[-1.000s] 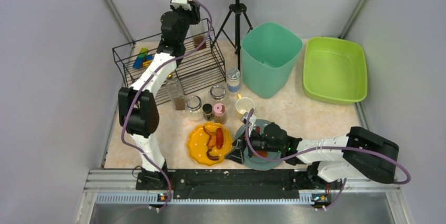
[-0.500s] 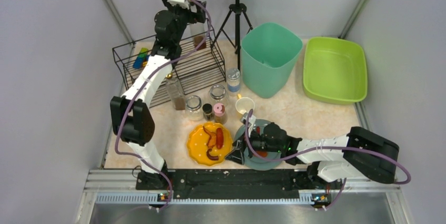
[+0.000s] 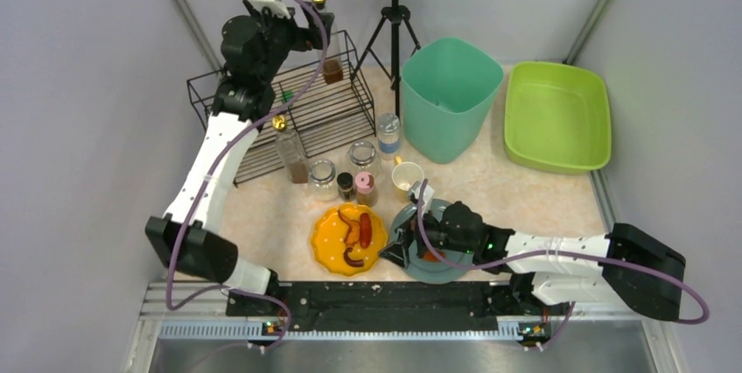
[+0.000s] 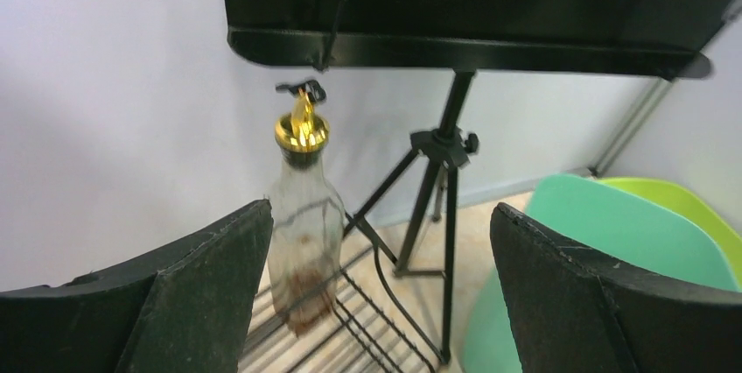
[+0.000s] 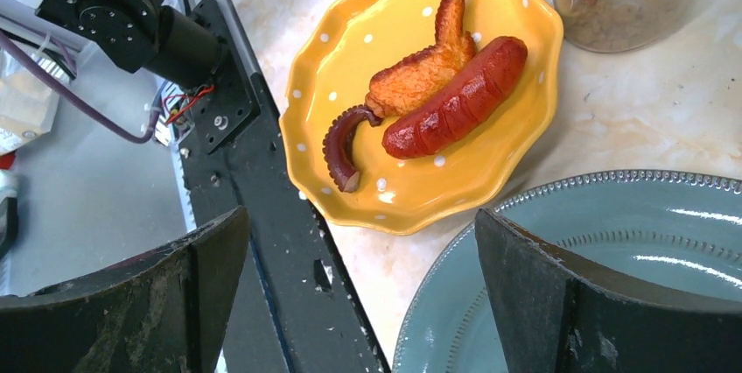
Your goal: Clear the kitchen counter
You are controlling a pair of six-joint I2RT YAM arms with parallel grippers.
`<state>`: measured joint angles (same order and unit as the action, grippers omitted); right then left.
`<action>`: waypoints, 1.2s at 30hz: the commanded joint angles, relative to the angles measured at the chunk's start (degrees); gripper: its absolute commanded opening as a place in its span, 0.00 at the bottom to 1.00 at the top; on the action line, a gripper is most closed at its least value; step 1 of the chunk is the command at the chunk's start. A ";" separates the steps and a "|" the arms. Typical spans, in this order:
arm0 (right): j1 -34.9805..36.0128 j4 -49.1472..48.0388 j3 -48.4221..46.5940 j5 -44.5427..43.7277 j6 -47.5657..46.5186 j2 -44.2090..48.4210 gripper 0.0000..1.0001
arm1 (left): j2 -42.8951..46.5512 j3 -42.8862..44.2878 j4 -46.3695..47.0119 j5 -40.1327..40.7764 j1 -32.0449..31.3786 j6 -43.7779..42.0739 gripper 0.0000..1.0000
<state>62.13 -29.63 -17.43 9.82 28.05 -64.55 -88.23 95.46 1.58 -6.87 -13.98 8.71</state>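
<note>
Left hand (image 4: pixel 381 237) wide, facing oil bottle (image 4: pixel 302 224) (gold pourer) on wire rack (image 3: pixel 324 115), right hand (image 5: pixel 359 237) wide facing yellow plate (image 5: pixel 350 66) on bench (image 5: pixel 630 119).

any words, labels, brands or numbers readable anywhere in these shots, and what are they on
No text can be read in any view.
Small bottle beside the teal bin: a pale band that may be a label, too small to read.
Glass bottle with the gold pourer: no label visible.
Yellow plate: white dots only, no writing.
Black stand tray: holes, no markings visible.
</note>
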 commanded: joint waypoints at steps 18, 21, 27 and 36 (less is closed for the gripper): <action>0.67 17.71 -7.70 -3.40 -6.72 13.38 0.99 | 44.54 -39.10 -21.47 14.93 -1.64 13.38 0.96; 0.67 18.47 -7.19 -2.99 -6.45 15.58 0.99 | 48.01 -42.75 -22.46 17.91 -1.89 13.78 0.96; 0.70 18.92 -6.75 -2.79 -6.22 17.12 0.99 | 51.40 -49.50 -19.53 19.66 -2.05 14.07 0.95; 0.64 16.42 -5.12 -1.39 -5.08 16.87 0.99 | 50.09 -54.10 -13.11 23.83 -2.27 9.38 0.93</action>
<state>62.15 -10.66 -22.90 7.40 22.57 -48.34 -37.52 43.29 -19.53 13.98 -15.92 21.30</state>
